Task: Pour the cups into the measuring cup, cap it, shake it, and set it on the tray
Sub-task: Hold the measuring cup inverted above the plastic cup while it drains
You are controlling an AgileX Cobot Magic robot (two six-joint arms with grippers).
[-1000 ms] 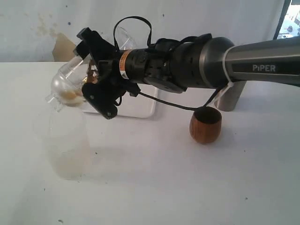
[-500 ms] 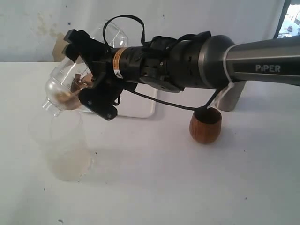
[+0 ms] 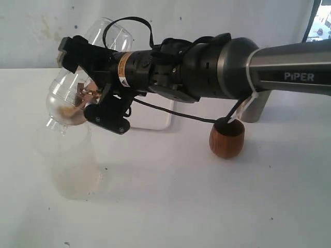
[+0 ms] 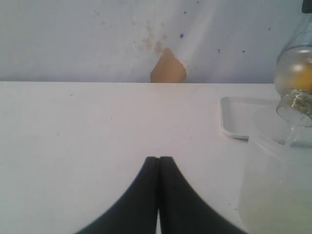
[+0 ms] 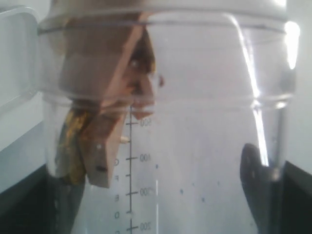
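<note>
Pale, stained wall backed a white table [image 3: 207,206] in the exterior view, where the right gripper [image 3: 88,85] stretched across the middle, its jaws spread wide and clamped around a tall clear plastic measuring cup [image 3: 67,95]. That cup was held steeply tilted, its rounded lower end just above the mouth of a wider frosted translucent plastic cup [image 3: 72,165] standing on the table. Brownish-yellow matter sat at the low end, so the tilt looked meant to let contents run down, though no flow could be made out. A flat white rectangular tray [image 3: 155,116] lay behind the gripper, probably waiting as the final resting place. A small rounded brown wooden cup [image 3: 226,137] stood upright under the arm. A tapered brushed-steel tumbler [image 3: 257,106] stood partly hidden beyond it, and both were well apart from the tilted cup, likely set aside. In the left wrist view, the left gripper [image 4: 158,159] had its black fingers pressed together on nothing, apparently parked away from the work. The tray's corner [image 4: 234,117] and a tan patch [image 4: 167,66] on the wall also showed there. In the right wrist view, the measuring cup [image 5: 195,146] filled the frame with its printed graduation marks readable, and dark fingers [image 5: 256,180] flanked its wall.
</note>
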